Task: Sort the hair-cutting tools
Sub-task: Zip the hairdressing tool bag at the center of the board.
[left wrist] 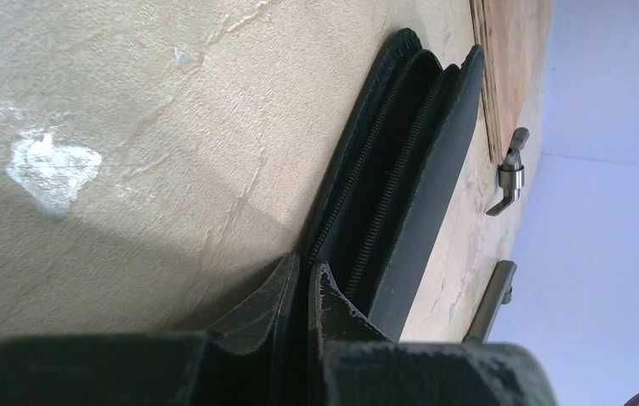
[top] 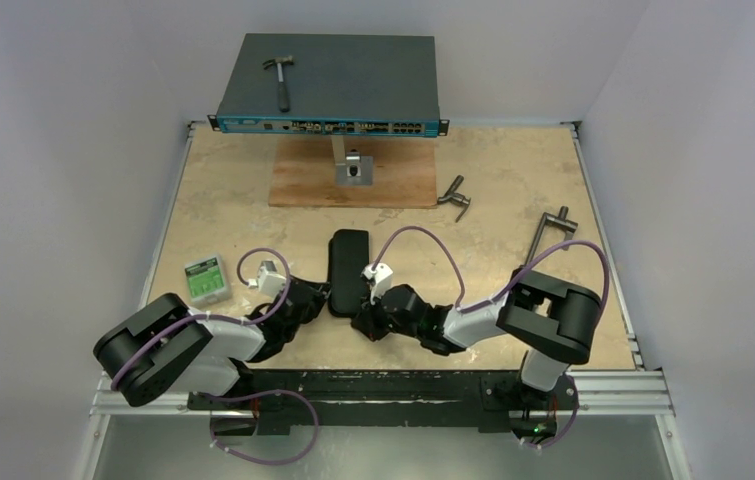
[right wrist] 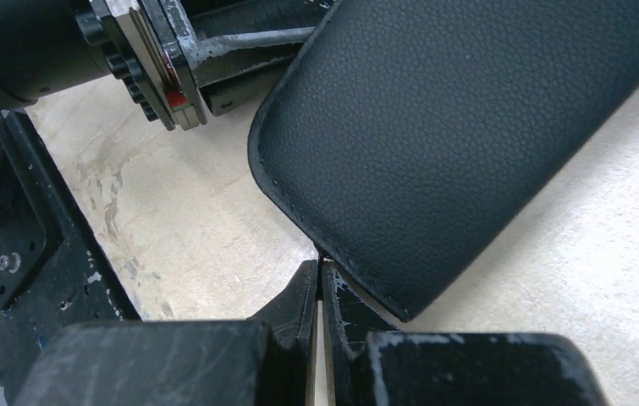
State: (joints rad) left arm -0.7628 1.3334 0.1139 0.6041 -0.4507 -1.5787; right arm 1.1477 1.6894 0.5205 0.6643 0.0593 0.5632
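Observation:
A black leather zip case (top: 346, 272) lies in the middle of the table. In the left wrist view the case (left wrist: 434, 152) stands partly unzipped, zipper teeth showing along both sides. My left gripper (top: 321, 303) is at its near left end, shut (left wrist: 305, 275) on the case's lower wall. My right gripper (top: 361, 318) is at the near right corner, shut (right wrist: 320, 271) with its tips pinching something small at the rim of the case (right wrist: 468, 127); I cannot tell if it is the zipper pull. The scissors, comb and hair clip are out of view.
A blue network switch (top: 331, 85) with a hammer (top: 280, 78) on it stands at the back. A wooden board (top: 353, 180) with a metal block (top: 354, 168) lies before it. Two grey T-handled tools (top: 456, 195) (top: 550, 228) lie right. A green-white box (top: 205, 279) lies left.

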